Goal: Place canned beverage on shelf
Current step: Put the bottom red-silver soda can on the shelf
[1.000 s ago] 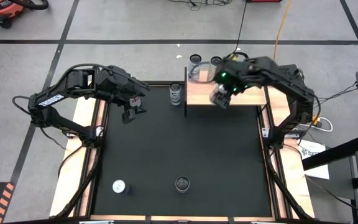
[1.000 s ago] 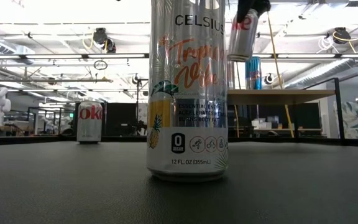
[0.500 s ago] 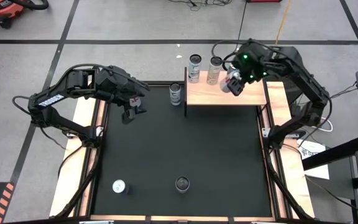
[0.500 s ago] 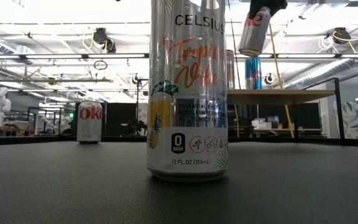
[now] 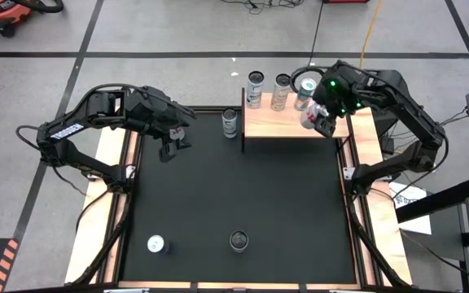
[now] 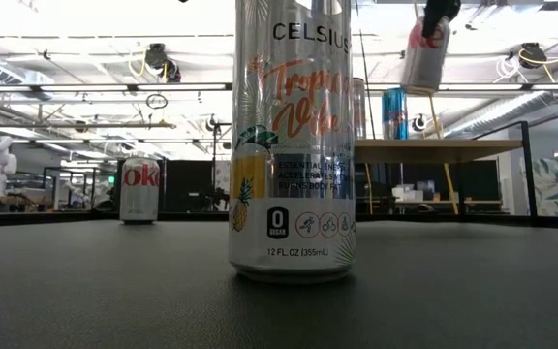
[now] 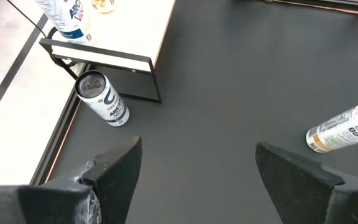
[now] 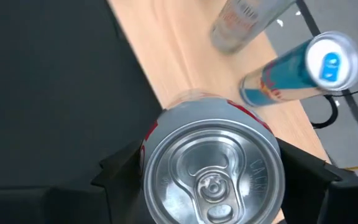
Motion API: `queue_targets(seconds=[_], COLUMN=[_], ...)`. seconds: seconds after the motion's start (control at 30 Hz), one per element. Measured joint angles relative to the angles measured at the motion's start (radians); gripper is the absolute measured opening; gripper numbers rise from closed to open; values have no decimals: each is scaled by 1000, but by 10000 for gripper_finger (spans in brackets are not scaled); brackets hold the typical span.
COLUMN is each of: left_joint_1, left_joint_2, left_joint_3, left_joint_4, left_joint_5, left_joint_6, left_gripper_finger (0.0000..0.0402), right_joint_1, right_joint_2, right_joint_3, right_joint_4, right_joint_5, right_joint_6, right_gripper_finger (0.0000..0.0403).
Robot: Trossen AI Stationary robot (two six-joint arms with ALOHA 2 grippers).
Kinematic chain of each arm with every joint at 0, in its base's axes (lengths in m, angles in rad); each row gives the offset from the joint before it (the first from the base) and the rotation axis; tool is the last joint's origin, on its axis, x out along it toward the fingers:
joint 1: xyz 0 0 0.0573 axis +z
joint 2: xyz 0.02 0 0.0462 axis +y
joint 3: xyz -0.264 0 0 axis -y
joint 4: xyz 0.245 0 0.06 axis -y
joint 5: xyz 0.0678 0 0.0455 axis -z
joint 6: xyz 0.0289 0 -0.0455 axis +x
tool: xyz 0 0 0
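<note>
while my right gripper [image 5: 322,120] pinches the can [image 6: 424,53] just under its top rim, i hold it in the air above the right end of the shelf [image 5: 263,122], not yet touching the wood. i judge it a thin, smooth metal thing, slick between my fingers and easy to dent if i squeeze hard, so a hold on the stiffer upper rim seems best; whether it is full and heavy i cannot tell. two cans [image 5: 255,88] already stand along the far edge of the shelf, and a blue one [image 8: 303,71] stands close by. my left gripper [image 5: 172,148] waits spread wide over the black mat [image 5: 234,187], where more cans stand, a tall one [image 6: 291,141] near the front. beyond the table is a workshop room with a grey floor
</note>
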Motion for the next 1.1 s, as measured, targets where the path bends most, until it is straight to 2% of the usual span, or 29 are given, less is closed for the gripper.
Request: queue_targets(seconds=[0.33,0.6,0.8,1.0,1.1], left_joint_1=[0,0,0,0,0], left_joint_2=[0,0,0,0,0], left_joint_3=[0,0,0,0,0], left_joint_4=[26,26,27,26,26], left_joint_5=[0,0,0,0,0], left_joint_6=[-51,-52,-53,-52,-52], left_gripper_finger=[318,318,318,318,318], right_joint_1=[0,-7,-86,-189,-234], right_joint_2=[-22,-22,-22,-22,-22], right_joint_3=[-91,-94,-94,-94,-94], right_joint_4=[2,2,1,2,1], right_joint_5=[9,176,106,97,35], right_joint_6=[-241,-336,-284,-304,-331], right_gripper_finger=[266,267,269,269,269])
